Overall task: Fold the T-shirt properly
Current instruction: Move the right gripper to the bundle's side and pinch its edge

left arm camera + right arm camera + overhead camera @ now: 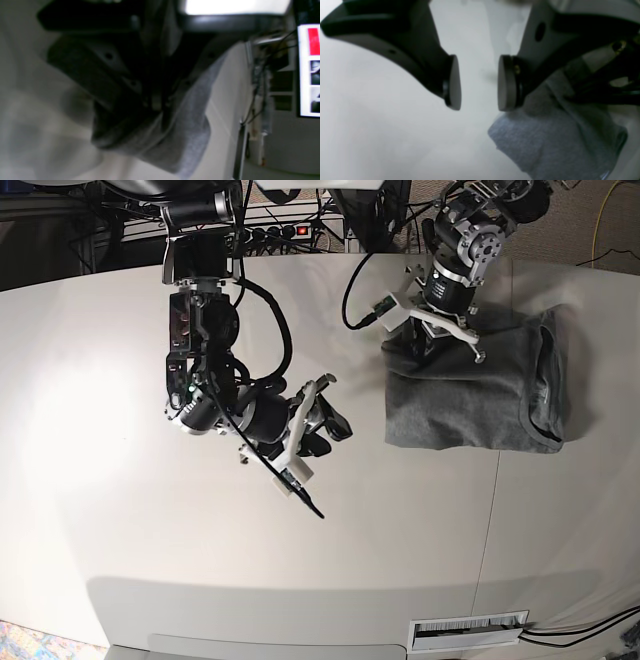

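The heather-grey T-shirt [470, 395] lies folded into a rough rectangle at the right of the white table, neckline toward the right. My left gripper [428, 345] is at the shirt's far left corner. In the left wrist view its dark fingers [157, 102] are shut on a bunched fold of the grey fabric [185, 127]. My right gripper [335, 410] hovers left of the shirt, apart from it. In the right wrist view it [478, 83] is open and empty, with the shirt's corner [557, 147] below and to the right.
The white table [120, 480] has a seam [498, 480] running under the shirt's right part. Cables and a power strip [290, 230] lie beyond the far edge. A lit monitor [308, 70] stands off the table. A slotted vent [470, 632] sits at the near edge.
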You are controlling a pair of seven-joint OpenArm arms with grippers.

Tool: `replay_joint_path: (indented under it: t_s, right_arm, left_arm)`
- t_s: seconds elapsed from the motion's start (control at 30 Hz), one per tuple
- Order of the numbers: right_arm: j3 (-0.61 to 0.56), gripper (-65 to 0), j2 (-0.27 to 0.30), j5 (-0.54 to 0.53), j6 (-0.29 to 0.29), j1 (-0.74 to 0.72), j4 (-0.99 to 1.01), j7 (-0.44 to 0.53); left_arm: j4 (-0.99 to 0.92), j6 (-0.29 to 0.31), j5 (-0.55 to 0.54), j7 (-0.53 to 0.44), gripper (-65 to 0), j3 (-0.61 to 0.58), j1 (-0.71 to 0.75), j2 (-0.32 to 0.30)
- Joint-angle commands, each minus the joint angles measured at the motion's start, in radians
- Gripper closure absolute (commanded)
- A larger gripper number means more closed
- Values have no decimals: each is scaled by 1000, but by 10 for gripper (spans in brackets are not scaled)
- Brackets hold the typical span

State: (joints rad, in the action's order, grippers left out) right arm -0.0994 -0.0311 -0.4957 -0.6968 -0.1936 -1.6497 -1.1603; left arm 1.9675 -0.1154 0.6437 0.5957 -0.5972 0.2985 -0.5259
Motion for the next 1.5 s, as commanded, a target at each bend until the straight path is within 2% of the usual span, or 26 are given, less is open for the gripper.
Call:
replay_joint_path:
  t_s: [0.0, 0.07, 0.23, 0.27, 0.4, 0.57, 0.7, 0.83, 1.1, 1.2, 1.3, 1.47]
  right_arm:
    - [0, -255, -3, -11, -1, -23, -17, 41]
    - [-8, -239, -2, -11, -1, -23, -7, 56]
    - [-107, -12, -2, 4, -1, -40, 76, 142]
    - [-137, 0, -2, 11, -1, -49, 92, 169]
    - [-259, 0, -3, 75, -1, -95, 114, 250]
    - [-384, 0, -8, 118, -1, -130, 115, 244]
    - [-434, 0, -8, 147, -1, -128, 182, 251]
    - [-436, 0, -8, 213, -1, -147, 298, 324]
    - [-436, 0, -8, 215, -1, -195, 407, 348]
    - [-436, 0, -9, 216, -1, -195, 407, 350]
    - [-436, 0, -19, 193, -1, -195, 407, 349]
    - [-436, 0, -57, 202, -1, -195, 407, 349]
  left_arm:
    - [38, -23, 15, -7, 0, -5, 10, -10]
    - [71, -23, 15, -1, 0, -17, 38, -10]
    - [126, -23, 16, 6, 0, -35, 98, -10]
    - [126, -23, 16, 8, 0, -35, 105, -10]
    - [126, -23, 27, 11, 0, -35, 124, -10]
    - [126, -23, 27, 15, 0, -35, 123, -10]
    - [126, -23, 27, 18, 0, -35, 126, -10]
    - [127, -23, 28, 18, 0, -35, 145, -24]
    - [127, -25, 81, 19, 0, -35, 226, -107]
    - [127, -85, 126, 18, 0, -35, 246, -139]
    - [127, -115, 167, 12, 0, -35, 250, -136]
    - [138, -116, 193, -27, 0, -35, 247, -98]
